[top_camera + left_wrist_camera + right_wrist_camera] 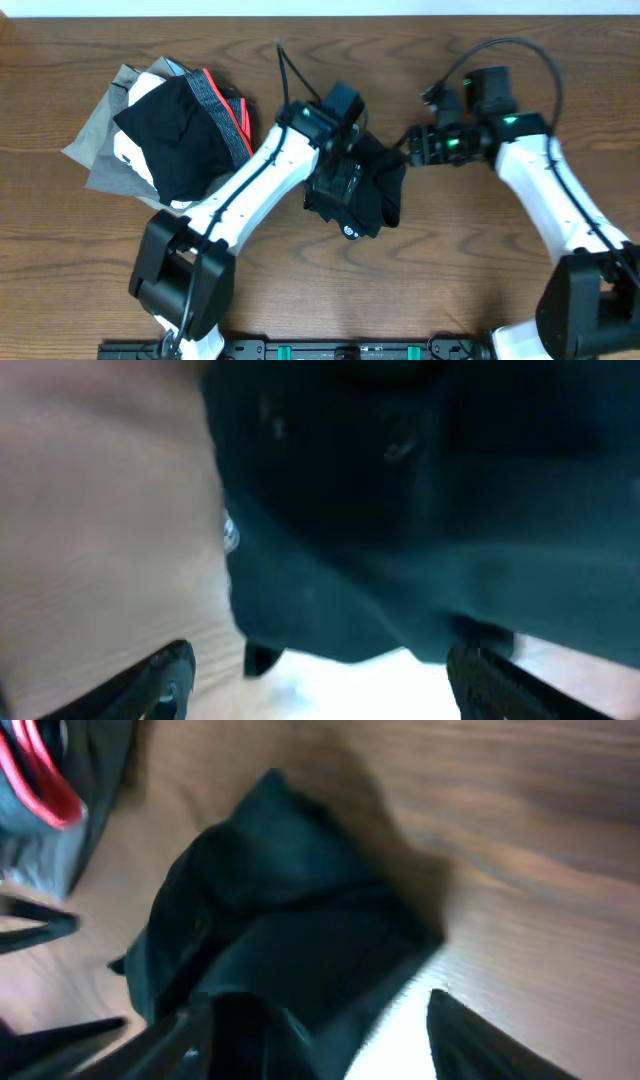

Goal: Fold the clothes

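The black shirt [372, 195] lies bunched in a small heap at the table's middle, with its small round white logo [351, 231] at the near edge. My left gripper [335, 188] is over the heap's left part. In the left wrist view its fingers [325, 680] are spread wide, with the shirt [420, 510] just ahead and nothing between them. My right gripper [411, 148] is at the heap's far right edge. In the right wrist view its fingers [340, 1040] are apart, and the shirt [290, 920] reaches the left finger.
A pile of other clothes [170, 130] lies at the far left: grey, white and black fabric with a red-edged band. It also shows in the right wrist view [40, 780]. Bare wooden table [480, 260] surrounds the shirt.
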